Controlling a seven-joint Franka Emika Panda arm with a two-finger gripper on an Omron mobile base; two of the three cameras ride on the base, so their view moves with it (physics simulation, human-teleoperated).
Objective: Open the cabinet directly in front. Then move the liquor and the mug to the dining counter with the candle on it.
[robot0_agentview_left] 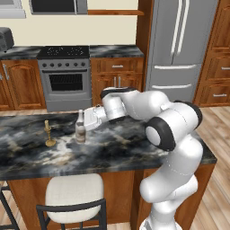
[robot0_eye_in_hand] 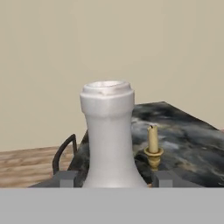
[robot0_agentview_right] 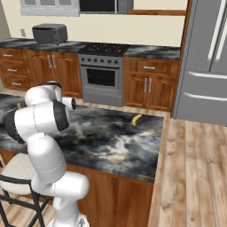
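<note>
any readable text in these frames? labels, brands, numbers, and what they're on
None readable.
liquor bottle: pale label patch in the left base view, too small and blurred to read; the hand view shows its neck and open mouth, unmarked.
stove: knobs carry no legible marks.
fridge, toaster, candle: no text.

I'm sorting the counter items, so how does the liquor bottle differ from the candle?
The liquor is taller and wider than the candle. The liquor is pale grey glass with an open mouth; the candle is thin, in a brass holder. The gripper straddles the liquor; the candle stands free. Both stand upright on the dining counter.
</note>
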